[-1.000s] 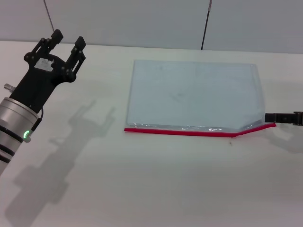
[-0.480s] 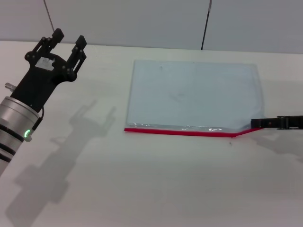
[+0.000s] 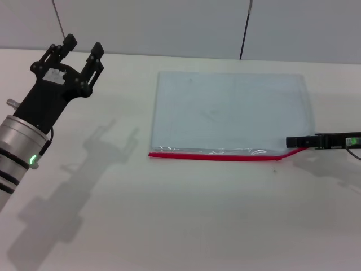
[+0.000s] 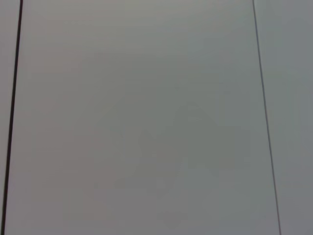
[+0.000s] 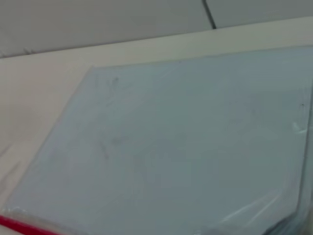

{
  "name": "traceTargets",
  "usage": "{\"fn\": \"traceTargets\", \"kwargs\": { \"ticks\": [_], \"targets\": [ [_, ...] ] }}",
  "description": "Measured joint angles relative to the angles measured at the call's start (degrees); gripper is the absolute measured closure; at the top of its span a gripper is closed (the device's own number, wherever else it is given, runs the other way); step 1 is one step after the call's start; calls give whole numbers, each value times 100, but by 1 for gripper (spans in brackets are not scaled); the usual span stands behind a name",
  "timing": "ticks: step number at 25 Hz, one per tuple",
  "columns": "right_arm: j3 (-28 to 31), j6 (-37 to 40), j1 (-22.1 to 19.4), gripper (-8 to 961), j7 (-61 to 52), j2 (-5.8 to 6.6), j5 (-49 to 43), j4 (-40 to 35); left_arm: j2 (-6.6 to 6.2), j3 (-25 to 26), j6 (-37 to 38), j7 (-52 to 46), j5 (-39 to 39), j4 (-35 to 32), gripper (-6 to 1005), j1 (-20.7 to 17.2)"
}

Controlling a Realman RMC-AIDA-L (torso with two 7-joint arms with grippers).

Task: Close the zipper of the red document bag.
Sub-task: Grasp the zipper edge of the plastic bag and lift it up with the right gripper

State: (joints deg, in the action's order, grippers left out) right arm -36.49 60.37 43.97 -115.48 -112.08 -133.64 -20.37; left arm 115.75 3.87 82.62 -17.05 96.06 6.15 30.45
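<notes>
The red document bag (image 3: 231, 113), judged light, limp and slippery, lies flat just beyond the right gripper (image 3: 292, 141), whose fingers are open at the zipper's lifted end, while the left gripper (image 3: 79, 49) is held spread, well apart.

Flat translucent bag (image 3: 231, 113), red zipper (image 3: 214, 157) near edge.

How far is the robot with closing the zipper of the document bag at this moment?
Done: the red document bag lies flat on the table, and the right gripper has reached the right end of the zipper, where the strip lifts off the table. In hand: the gripper sits at that raised end; it is open, not gripping the slider. Left: most of the zipper's length, toward the robot's left. The left gripper is open, raised apart.
</notes>
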Motion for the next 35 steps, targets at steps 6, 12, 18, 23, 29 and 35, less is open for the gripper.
{"fn": "traceTargets", "kwargs": {
  "ticks": [6, 12, 18, 23, 29, 35],
  "targets": [
    [-9, -246, 50, 259, -95, -76, -2, 9, 0, 0, 0, 0, 0, 0, 412, 6],
    [-15, -485, 69, 266, -100, -184, -4, 15, 7, 0, 0, 0, 0, 0, 413, 9],
    [-32, -551, 124, 472, -55, -253, -4, 54, 9, 0, 0, 0, 0, 0, 413, 13],
    [-19, -553, 145, 634, 111, -327, 7, 54, 9, 0, 0, 0, 1, 0, 413, 13],
    [8, -552, 156, 771, 294, -361, 64, 59, 9, 0, -29, 0, 0, 0, 413, 16],
    [17, -417, 148, 834, 696, -368, 518, 172, 15, 0, -112, 37, 90, 0, 414, 60]
  ]
}}
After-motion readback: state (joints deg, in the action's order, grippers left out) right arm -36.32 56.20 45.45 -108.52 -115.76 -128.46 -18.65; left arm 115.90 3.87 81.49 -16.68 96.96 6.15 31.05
